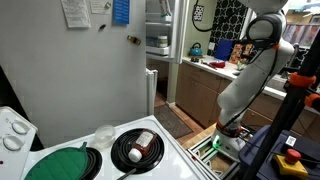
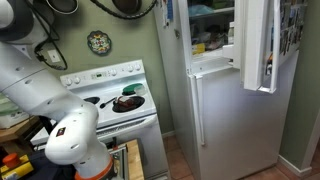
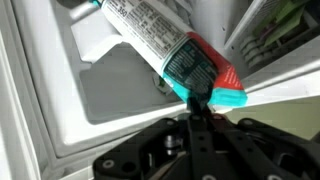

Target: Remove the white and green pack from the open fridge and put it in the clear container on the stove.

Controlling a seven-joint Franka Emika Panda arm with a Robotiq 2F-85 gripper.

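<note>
I cannot tell if my fingers [image 3: 197,115] grip the white and green pack [image 3: 165,45]. It lies in the fridge [image 3: 110,100]; the trip to the clear container [image 1: 103,133] remains.

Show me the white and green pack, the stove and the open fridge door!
white and green pack [image 3: 150,28], wrist view, white printed body.
stove [image 2: 105,76], an exterior view, back control panel.
open fridge door [image 2: 252,45], an exterior view, white frame.

Olive-green wall [image 2: 135,45] (decorative plate [image 2: 99,42] hung on it), wooden counter cabinets [image 1: 198,90], dark floor rug [image 1: 176,121]
</note>
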